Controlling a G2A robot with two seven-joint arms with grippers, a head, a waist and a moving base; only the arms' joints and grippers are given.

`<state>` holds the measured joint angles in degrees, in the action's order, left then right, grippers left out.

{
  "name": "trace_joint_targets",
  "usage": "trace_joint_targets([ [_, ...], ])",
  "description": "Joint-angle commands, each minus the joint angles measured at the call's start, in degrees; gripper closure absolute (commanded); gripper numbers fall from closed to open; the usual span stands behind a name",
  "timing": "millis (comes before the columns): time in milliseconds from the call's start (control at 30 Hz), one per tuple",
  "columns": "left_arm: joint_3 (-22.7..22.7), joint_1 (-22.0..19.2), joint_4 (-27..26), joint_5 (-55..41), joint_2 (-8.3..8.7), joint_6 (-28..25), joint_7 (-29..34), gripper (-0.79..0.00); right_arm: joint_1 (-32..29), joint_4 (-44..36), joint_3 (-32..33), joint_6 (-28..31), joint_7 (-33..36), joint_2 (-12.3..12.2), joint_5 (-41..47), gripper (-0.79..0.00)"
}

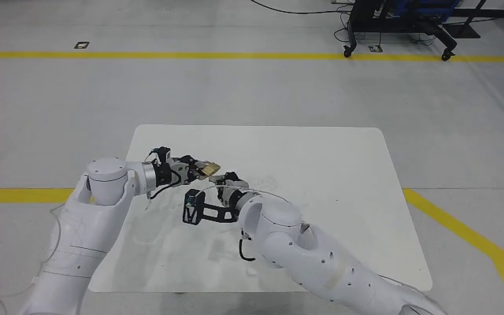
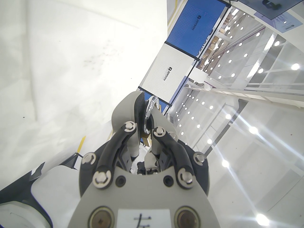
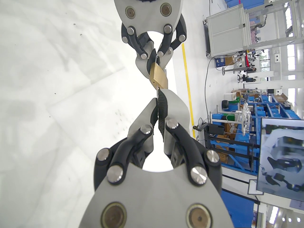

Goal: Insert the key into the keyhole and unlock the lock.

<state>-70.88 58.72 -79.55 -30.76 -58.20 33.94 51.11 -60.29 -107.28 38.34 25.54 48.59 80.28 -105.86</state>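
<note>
Lock [image 3: 158, 77] is held in the air over the table's [image 1: 339, 157] left half, midway between the near and far edges. Left hand [image 3: 154, 56] is clenched on the shackle [image 2: 150, 110]. Right hand [image 3: 158, 96] is clenched on the key [image 3: 157, 90]; a sliver of blade shows, its tip at the lock's underside. Keyhole hidden. Judgement: insertion under way. Keep the blade in line with the lock body and push straight while the left hand braces. Turn only once fully seated, or the blade may bind.
</note>
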Motion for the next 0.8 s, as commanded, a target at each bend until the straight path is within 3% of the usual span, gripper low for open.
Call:
trace_joint_targets([
  [0,-0.5,0.1,0.5,-2.2,-0.13,-0.9,-0.2,0.0,0.0,0.0,0.0,0.0,0.1,0.0,-0.1,0.0],
  [233,-0.9,0.0,0.8,-3.8,-0.24,-1.3,-0.4,0.0,-0.1,0.0,0.0,-0.1,-0.1,0.0,-0.2,0.0],
  [533,-0.4,1.1,-0.2,-2.9,-0.2,-1.4,-3.3,0.0,-2.0,-3.6,-4.2,1.7,7.2,0.3,-14.0,0.0],
  [767,0.8,0.8,-0.4,-1.4,0.06,-0.1,-1.0,0.0,-0.7,-1.1,-4.8,3.1,8.4,1.7,-13.5,0.0],
])
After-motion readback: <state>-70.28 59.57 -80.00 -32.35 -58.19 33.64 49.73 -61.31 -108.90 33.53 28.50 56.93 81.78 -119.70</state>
